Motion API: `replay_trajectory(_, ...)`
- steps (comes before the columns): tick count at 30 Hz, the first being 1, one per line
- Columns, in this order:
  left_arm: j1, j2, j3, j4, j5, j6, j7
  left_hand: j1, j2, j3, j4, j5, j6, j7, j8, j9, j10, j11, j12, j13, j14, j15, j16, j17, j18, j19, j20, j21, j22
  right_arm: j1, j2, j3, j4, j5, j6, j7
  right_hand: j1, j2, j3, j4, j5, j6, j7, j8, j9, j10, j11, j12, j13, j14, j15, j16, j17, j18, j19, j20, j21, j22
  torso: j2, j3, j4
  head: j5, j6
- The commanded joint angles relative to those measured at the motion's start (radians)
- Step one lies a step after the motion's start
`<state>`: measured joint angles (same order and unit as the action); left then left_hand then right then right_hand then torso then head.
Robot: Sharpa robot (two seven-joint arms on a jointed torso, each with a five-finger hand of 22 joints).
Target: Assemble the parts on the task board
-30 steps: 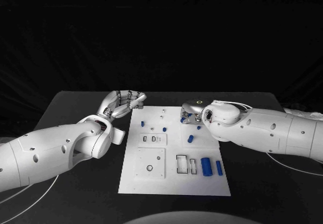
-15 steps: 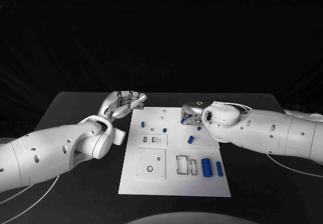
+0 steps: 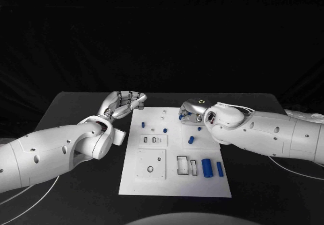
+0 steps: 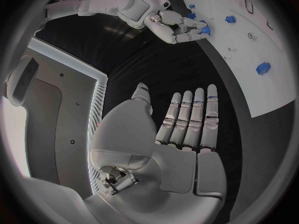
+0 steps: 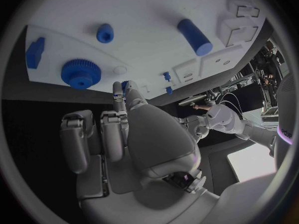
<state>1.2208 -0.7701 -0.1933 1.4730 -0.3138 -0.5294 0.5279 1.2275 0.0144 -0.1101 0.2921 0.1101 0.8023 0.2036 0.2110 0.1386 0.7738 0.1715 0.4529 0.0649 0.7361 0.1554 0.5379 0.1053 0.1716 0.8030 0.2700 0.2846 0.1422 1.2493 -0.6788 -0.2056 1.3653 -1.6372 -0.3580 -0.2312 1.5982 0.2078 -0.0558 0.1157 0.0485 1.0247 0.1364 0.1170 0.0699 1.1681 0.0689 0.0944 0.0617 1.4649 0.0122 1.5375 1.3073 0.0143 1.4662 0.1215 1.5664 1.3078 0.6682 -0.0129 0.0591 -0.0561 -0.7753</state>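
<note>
The right hand (image 3: pixel 191 112) hovers over the far end of the white board (image 3: pixel 152 183) pinching a small blue part (image 4: pixel 204 30) in its fingertips, the left hand (image 3: pixel 123 104) flat and empty beside that end — best to lower the part squarely over its seat, pressing only once aligned.

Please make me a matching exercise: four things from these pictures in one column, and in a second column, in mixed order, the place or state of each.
1. left hand
2. right hand
3. pair of long blue parts
4. task board

A. white, in the middle of the table
B. lying side by side at the board's near right corner
C. holds a small blue part
D. holds nothing, beside the board's far left corner

Pairs: 1-D; 2-C; 3-B; 4-A.
</note>
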Motion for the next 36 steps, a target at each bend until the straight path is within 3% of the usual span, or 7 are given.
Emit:
replay_trajectory(1,0.002,-0.002,0.001,0.002,-0.005,-0.002,0.016,0.004,0.009,-0.008,-0.001,0.006,0.002,0.013,0.006,0.001,0.005,0.004,-0.004,0.0,-0.003,0.0,-0.006,0.002,0.011,0.003,0.0,-0.007,-0.002,0.0,0.009,0.003,-0.003,0.013,-0.171,0.087,0.008,0.003,0.006,0.001,0.004,0.056,-0.019,0.015,0.015,0.009,0.001,-0.006,-0.001,0.081,-0.009,0.001,0.121,-0.014,0.105,-0.007,0.004,0.263,0.001,-0.0006,-0.0025,0.008,0.0)
replay_trajectory(5,0.002,-0.003,0.001,0.001,-0.005,-0.003,0.017,0.004,0.009,-0.008,-0.001,0.006,0.002,0.013,0.006,0.001,0.005,0.004,-0.004,0.0,-0.003,0.0,-0.006,0.002,0.011,0.003,0.0,-0.007,-0.002,0.0,0.032,0.008,-0.023,0.023,-0.203,0.112,0.008,0.004,0.007,0.003,0.004,0.056,-0.019,0.014,0.015,0.01,0.001,-0.008,-0.001,0.081,-0.008,0.001,0.12,-0.014,0.105,-0.007,0.004,0.263,0.0,-0.0021,-0.0043,0.013,0.001)
replay_trajectory(14,0.002,-0.001,0.002,0.001,-0.005,-0.005,0.019,0.005,0.009,-0.009,-0.001,0.006,0.001,0.013,0.006,0.001,0.005,0.004,-0.004,0.0,-0.003,0.001,-0.006,0.002,0.011,0.003,0.0,-0.008,-0.003,0.001,0.113,0.014,-0.107,0.039,-0.198,0.143,0.01,-0.001,0.015,0.007,0.003,0.054,-0.019,0.008,0.014,0.007,0.003,-0.02,-0.002,0.083,-0.006,0.003,0.131,-0.014,0.105,-0.006,0.004,0.263,0.008,-0.0061,-0.0004,0.016,0.009)
replay_trajectory(27,0.003,-0.014,0.007,0.012,-0.005,-0.014,0.022,0.006,0.01,-0.01,-0.001,0.007,0.001,0.013,0.006,0.002,0.005,0.004,-0.005,0.0,-0.004,0.001,-0.007,0.002,0.011,0.002,0.0,-0.009,-0.003,-0.02,0.193,0.016,-0.222,0.02,-0.135,0.118,0.023,-0.008,0.029,0.003,0.004,0.053,-0.019,0.001,0.013,0.005,0.002,-0.03,-0.002,0.085,-0.006,0.006,0.144,-0.014,0.105,-0.007,0.004,0.263,0.023,-0.0134,0.0203,0.015,0.013)
replay_trajectory(32,0.005,-0.02,0.013,0.016,-0.005,-0.02,0.024,0.006,0.01,-0.01,-0.001,0.008,0.001,0.014,0.007,0.002,0.005,0.004,-0.005,0.0,-0.005,0.001,-0.007,0.003,0.011,0.002,0.0,-0.009,-0.004,-0.023,0.202,0.016,-0.239,0.012,-0.101,0.092,0.025,-0.01,0.031,0.002,0.005,0.053,-0.018,0.0,0.013,0.004,0.003,-0.032,-0.002,0.085,-0.006,0.006,0.144,-0.014,0.105,-0.007,0.004,0.263,0.025,-0.017,0.0215,0.014,0.011)
replay_trajectory(36,0.006,-0.022,0.014,0.017,-0.005,-0.022,0.023,0.006,0.01,-0.01,-0.001,0.008,0.001,0.014,0.007,0.002,0.005,0.004,-0.005,0.0,-0.005,0.001,-0.007,0.003,0.011,0.002,0.0,-0.009,-0.004,-0.024,0.203,0.016,-0.24,0.003,-0.082,0.076,0.025,-0.011,0.031,0.003,0.004,0.053,-0.018,0.0,0.013,0.003,0.003,-0.032,-0.002,0.085,-0.006,0.006,0.144,-0.014,0.105,-0.007,0.004,0.263,0.025,-0.0171,0.0204,0.014,0.01)
